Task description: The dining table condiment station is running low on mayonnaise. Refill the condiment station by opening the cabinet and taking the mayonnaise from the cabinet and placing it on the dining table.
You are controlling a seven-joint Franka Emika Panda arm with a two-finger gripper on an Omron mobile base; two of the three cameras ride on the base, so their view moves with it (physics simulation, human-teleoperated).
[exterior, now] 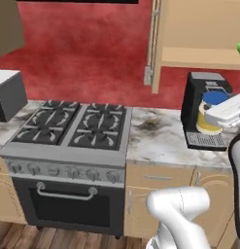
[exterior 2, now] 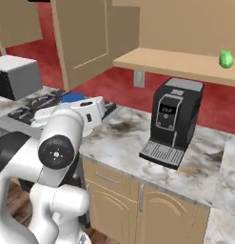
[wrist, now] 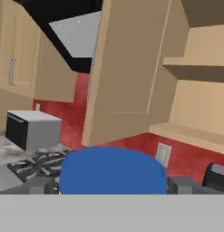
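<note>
Jaws are being held wide around the mayonnaise jar (exterior: 209, 115), which is gripped upright, blue lid (wrist: 112, 170) topmost. It is being carried beside the open cabinet (exterior 2: 83, 35), over the marble counter (exterior 2: 123, 131).

The open cabinet (exterior 2: 85, 38) door juts over the counter (exterior 2: 128, 133) — the coffee machine (exterior 2: 175, 119) blocks the right; marble between lies bare.

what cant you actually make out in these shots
- Mayonnaise: in the left base view the white arm covers its right side; in the hand view just the blue lid.
- End effector fingertips: the lid hides them, so contact with the jar is unclear.
- Green item on the cabinet shelf: too small to identify.
- Dining table: not visible.
</note>
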